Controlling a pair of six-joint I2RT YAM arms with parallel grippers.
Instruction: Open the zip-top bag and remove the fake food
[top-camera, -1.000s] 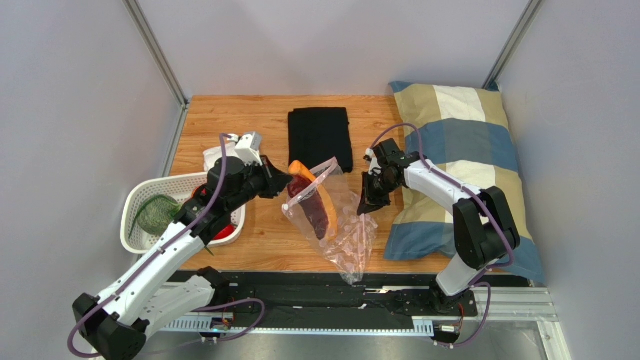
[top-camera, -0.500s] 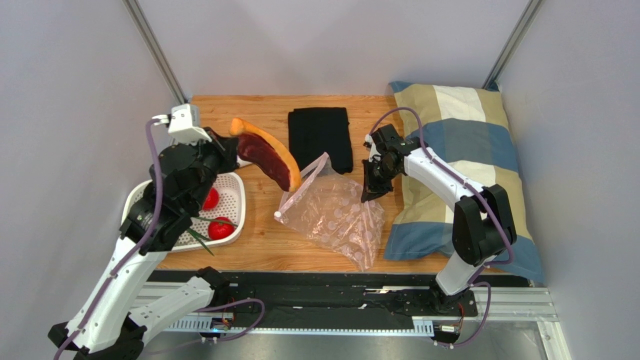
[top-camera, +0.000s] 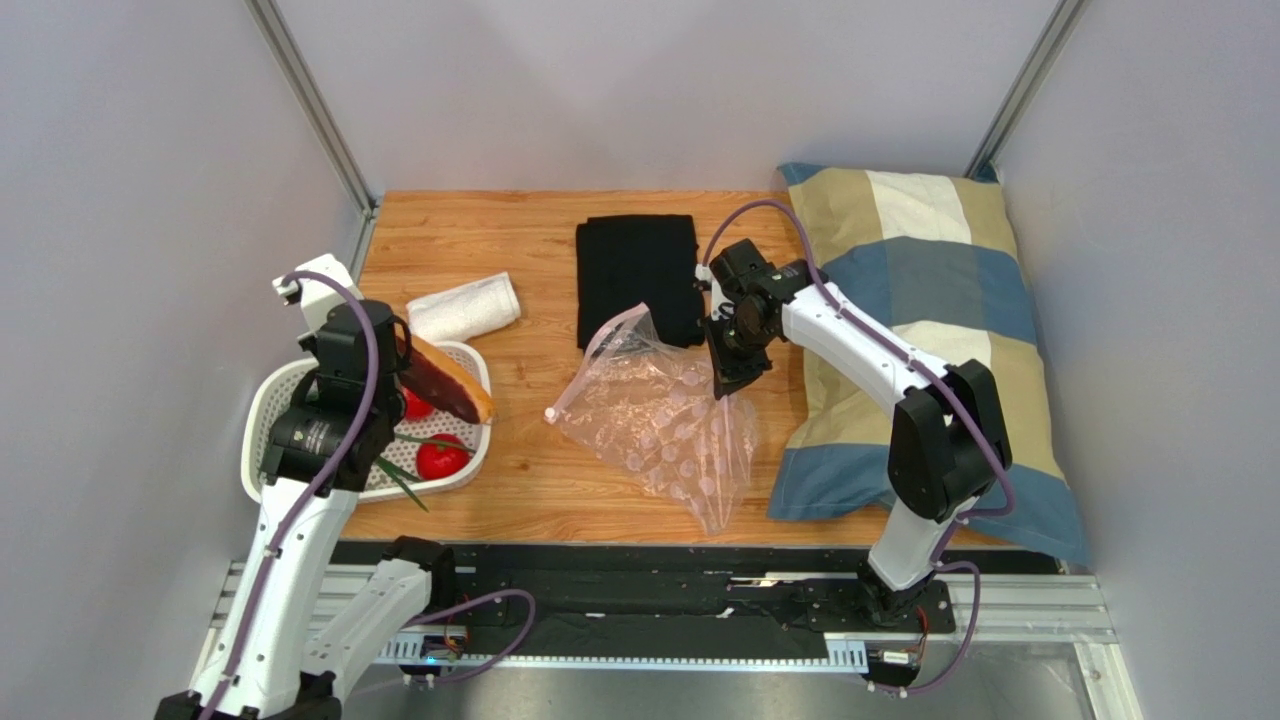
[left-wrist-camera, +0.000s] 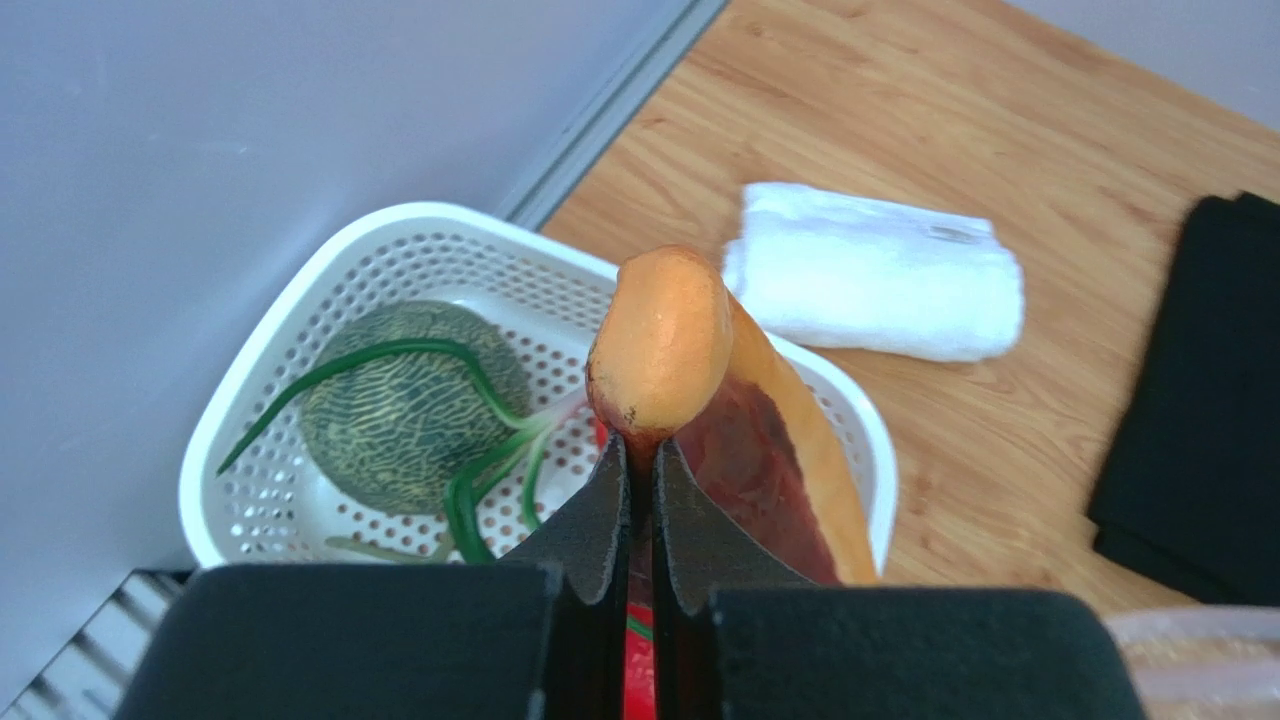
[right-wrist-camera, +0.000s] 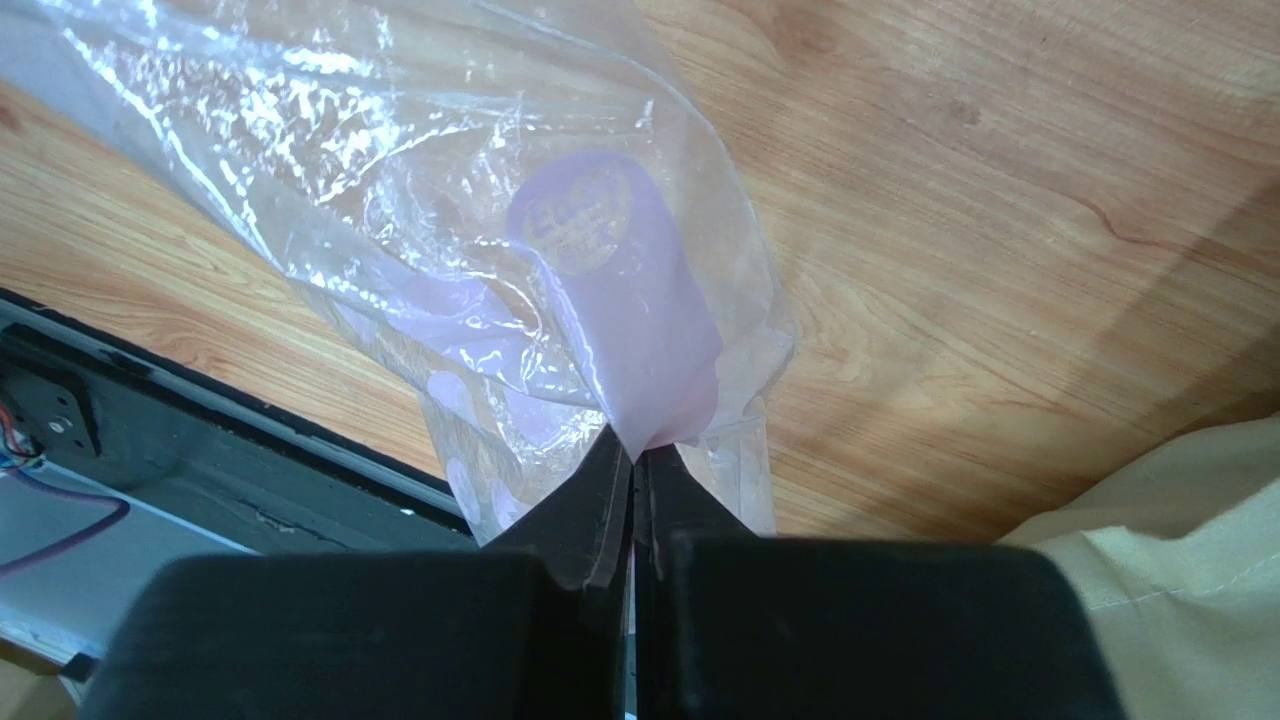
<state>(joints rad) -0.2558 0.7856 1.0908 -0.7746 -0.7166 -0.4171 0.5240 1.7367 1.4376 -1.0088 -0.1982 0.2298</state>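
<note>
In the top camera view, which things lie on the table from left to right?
white basket → zip-top bag → pillow. The rolled towel and black cloth overlap these sideways, so I leave them out.

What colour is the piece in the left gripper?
The piece is orange with a dark red face, clearest in the left wrist view.

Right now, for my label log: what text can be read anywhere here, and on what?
"Easy": on the purple tab of the bag, pinched by the right gripper; the smaller line beneath it is too blurred to read.
No other text shows in any view.
</note>
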